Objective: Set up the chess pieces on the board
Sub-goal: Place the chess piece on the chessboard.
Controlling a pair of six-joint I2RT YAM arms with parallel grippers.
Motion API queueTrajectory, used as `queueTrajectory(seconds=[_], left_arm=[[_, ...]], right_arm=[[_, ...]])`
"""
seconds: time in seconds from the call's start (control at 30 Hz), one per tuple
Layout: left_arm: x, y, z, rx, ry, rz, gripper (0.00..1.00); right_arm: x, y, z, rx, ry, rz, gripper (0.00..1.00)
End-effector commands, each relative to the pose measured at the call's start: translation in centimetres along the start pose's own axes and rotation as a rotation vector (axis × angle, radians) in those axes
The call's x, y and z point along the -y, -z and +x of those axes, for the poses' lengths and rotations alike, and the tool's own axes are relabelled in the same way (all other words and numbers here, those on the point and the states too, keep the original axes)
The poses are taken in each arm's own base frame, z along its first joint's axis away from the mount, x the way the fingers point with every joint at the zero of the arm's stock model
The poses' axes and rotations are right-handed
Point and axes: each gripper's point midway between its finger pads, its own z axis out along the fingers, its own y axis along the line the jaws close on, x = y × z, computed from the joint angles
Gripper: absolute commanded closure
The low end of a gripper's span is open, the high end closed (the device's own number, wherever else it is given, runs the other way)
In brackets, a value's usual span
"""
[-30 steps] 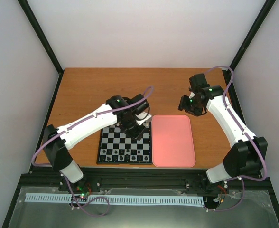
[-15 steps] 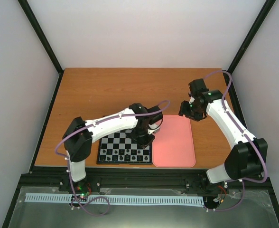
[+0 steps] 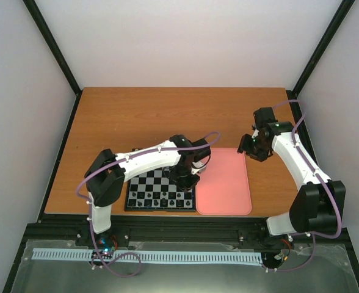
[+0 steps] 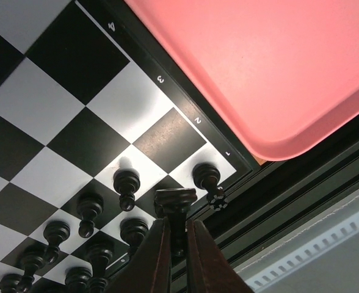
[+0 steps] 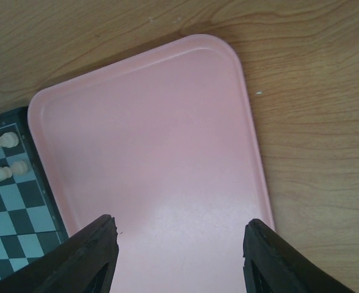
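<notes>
The board (image 3: 129, 194) with black and pale checks lies at the table's near edge. Several black chess pieces (image 3: 161, 199) stand in its two near rows. My left gripper (image 3: 186, 177) is over the board's near right part. In the left wrist view it (image 4: 176, 238) is shut on a black chess piece (image 4: 175, 200), held above squares next to a pawn (image 4: 126, 183) and the corner piece (image 4: 207, 176). I cannot tell whether the held piece touches the board (image 4: 76, 55). My right gripper (image 3: 248, 150) is open and empty over the tray's far right corner (image 5: 179, 244).
A pink tray (image 3: 223, 180) lies right of the board, touching its rim; it shows bare in the right wrist view (image 5: 149, 134) and in the left wrist view (image 4: 259, 61). Cream-white pieces (image 5: 2, 141) stand on the board's far rows. The table's black front rail (image 4: 301, 177) runs beyond the board's corner.
My left gripper has moved right and nearer across the board with the black piece in it. My right gripper has shifted right and a little nearer, still open.
</notes>
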Motion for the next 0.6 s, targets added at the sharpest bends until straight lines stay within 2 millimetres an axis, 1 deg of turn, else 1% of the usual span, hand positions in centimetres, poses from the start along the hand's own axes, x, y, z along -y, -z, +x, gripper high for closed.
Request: queueTrajectory(seconds=[0.0,0.3,0.57], left_arm=[[0.6,-1.2,0.7,-0.040,0.012,0.002,0.99],[0.7,-2.7,0.7,-0.089,0.023,0.005,0.99],[0.8,-3.4,0.9,-0.131,0.018,0.008,0.99]], right_arm=[[0.7,0.2,-0.3,0.016,-0.014,-0.026,0.43],[1.2,0.3,-0.6,0.019,-0.016,-0.026,0.43],[1.4,0.2,-0.5,0.015,-0.014,-0.028,0.43]])
